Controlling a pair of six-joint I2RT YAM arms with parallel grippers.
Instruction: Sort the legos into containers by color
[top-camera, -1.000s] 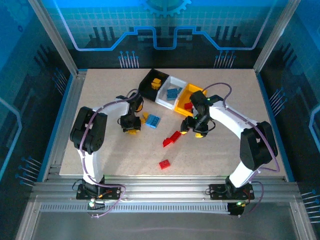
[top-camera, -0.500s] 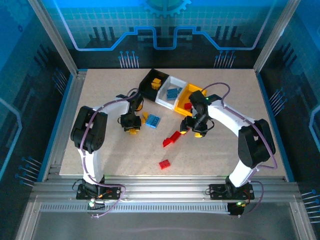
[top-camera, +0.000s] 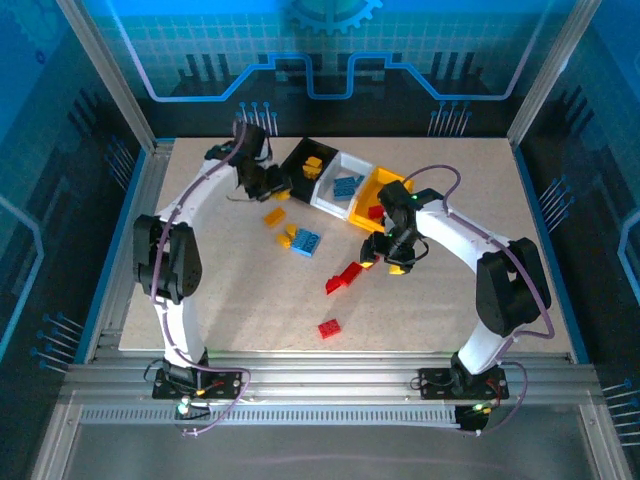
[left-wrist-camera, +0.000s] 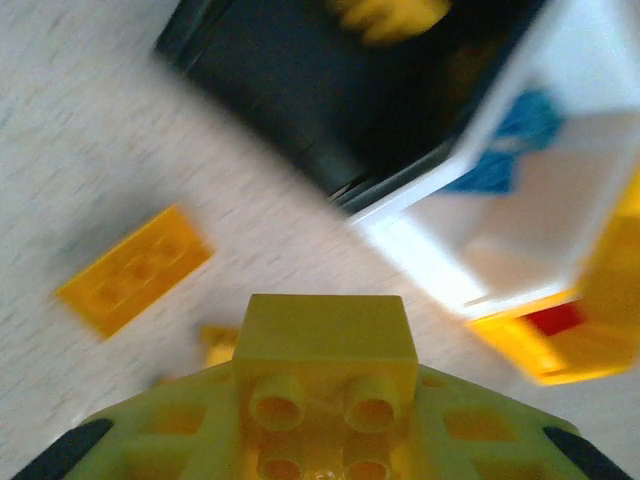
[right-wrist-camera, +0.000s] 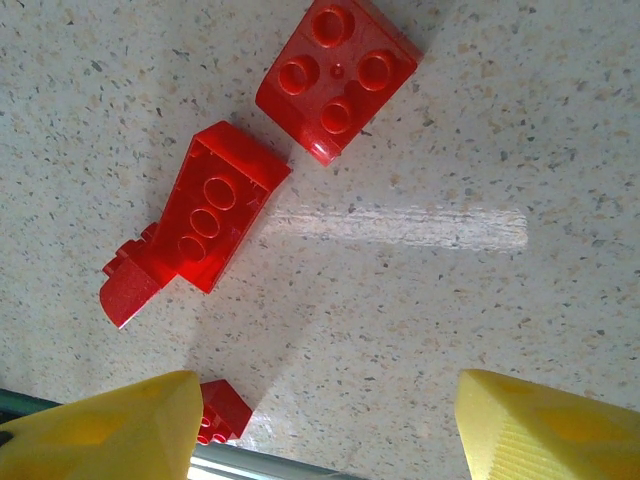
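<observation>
Your left gripper (top-camera: 262, 183) swung from the loose bricks (top-camera: 303, 241) toward the black plastic bin (top-camera: 297, 163), clamping a small yellow studded brick (left-wrist-camera: 330, 345): likely light, rigid and slick, best pinched across flat sides. Your right gripper (right-wrist-camera: 320, 425) gaped over red plastic bricks (right-wrist-camera: 215, 220).

The speckled counter (top-camera: 220, 300) bears the joined black, white and yellow bins (top-camera: 327, 205) at its far side. Ahead of the left fingers (left-wrist-camera: 480, 420) lies a flat yellow brick (left-wrist-camera: 134, 268), with the black bin (left-wrist-camera: 300, 130) farther ahead. Ahead of the right fingers (right-wrist-camera: 110, 432) a red wedge brick (right-wrist-camera: 205, 220) and a red four-stud brick (right-wrist-camera: 338, 78) lie corner to corner; a small red piece (right-wrist-camera: 222, 410) sits just beside one finger
</observation>
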